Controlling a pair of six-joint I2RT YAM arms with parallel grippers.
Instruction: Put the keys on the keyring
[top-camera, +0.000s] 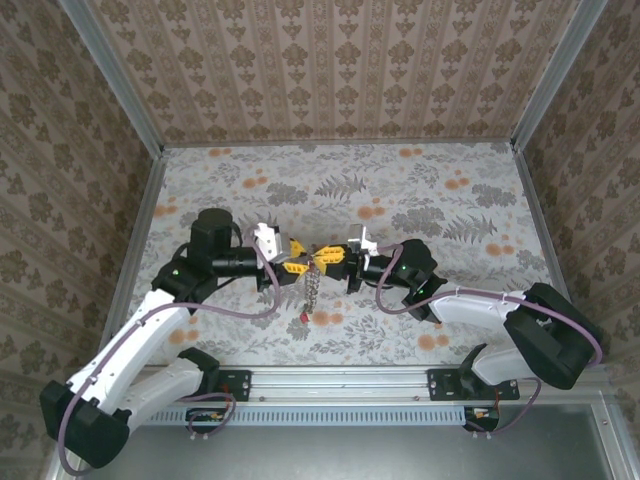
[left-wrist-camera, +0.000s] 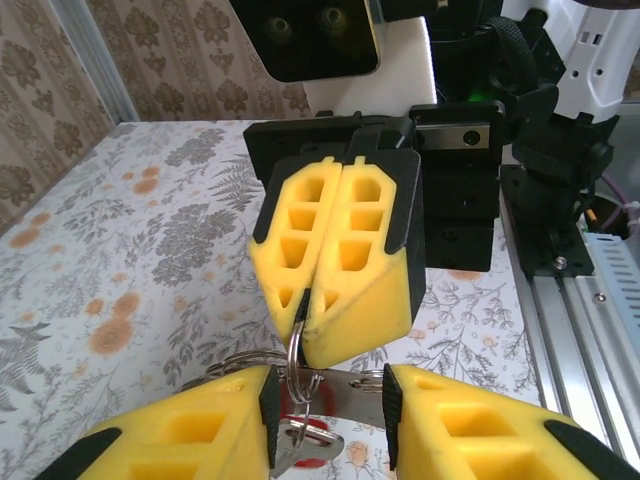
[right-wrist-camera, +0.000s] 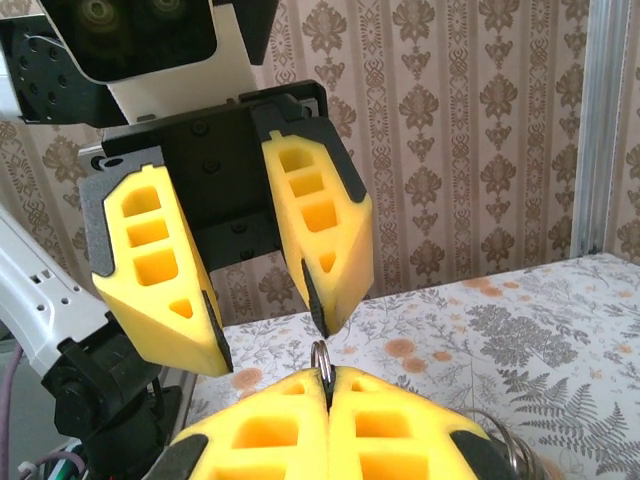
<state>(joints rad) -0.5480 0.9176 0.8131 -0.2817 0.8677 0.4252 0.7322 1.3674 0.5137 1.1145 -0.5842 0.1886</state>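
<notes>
My two grippers meet tip to tip above the middle of the table. My right gripper (top-camera: 336, 257) (right-wrist-camera: 327, 376) is shut on a thin steel split ring (right-wrist-camera: 321, 358) (left-wrist-camera: 294, 362) whose edge pokes out of its fingertips. My left gripper (top-camera: 298, 263) (left-wrist-camera: 328, 402) faces it, jaws a finger-width apart. A flat grey key (left-wrist-camera: 345, 395) with red behind it spans that gap and is not yet gripped. A second silver key (left-wrist-camera: 305, 440) dangles below from small rings. The grey keyring chain (top-camera: 312, 288) hangs from the meeting point, a red key (top-camera: 303, 317) at its lower end near the tabletop.
The floral tabletop (top-camera: 420, 200) is enclosed by patterned walls and aluminium posts (top-camera: 140, 120). The arms' mounting rail (top-camera: 340, 385) runs along the near edge. More loose wire rings (left-wrist-camera: 225, 368) lie beside my left fingers.
</notes>
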